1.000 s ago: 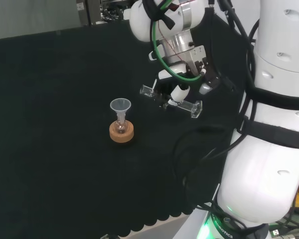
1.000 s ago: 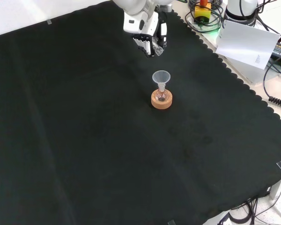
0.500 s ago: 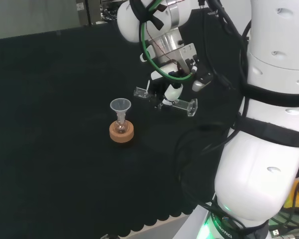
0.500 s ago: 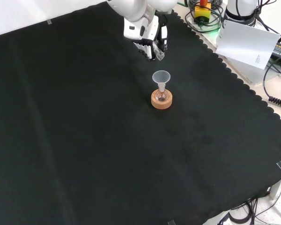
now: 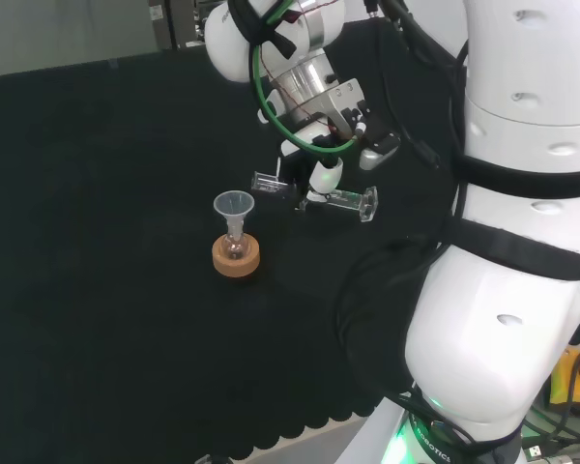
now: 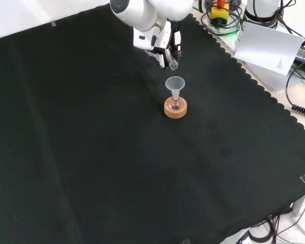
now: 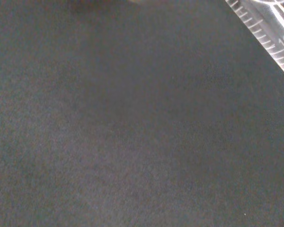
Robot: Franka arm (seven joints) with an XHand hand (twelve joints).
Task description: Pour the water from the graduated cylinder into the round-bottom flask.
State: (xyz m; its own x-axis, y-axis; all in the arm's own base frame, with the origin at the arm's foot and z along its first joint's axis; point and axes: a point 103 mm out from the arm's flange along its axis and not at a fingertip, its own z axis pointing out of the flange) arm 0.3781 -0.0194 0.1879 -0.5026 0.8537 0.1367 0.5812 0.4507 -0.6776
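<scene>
In the head view, the graduated cylinder lies nearly level, long axis running 9 to 3 o'clock. We see the hand curled round its middle, its mouth just at 2 o'clock of the funnel topping the round-bottom flask on its cork ring.

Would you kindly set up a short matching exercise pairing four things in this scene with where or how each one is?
Column one:
1. graduated cylinder
2. funnel
3. round-bottom flask
4. robot hand

Column two:
A. seated in a cork ring on the black cloth
B. curled round a clear vessel, above the cloth
C. held lying nearly level in the air
D. standing in a flask's neck, mouth upward

Pairs: 1-C, 2-D, 3-A, 4-B
</scene>
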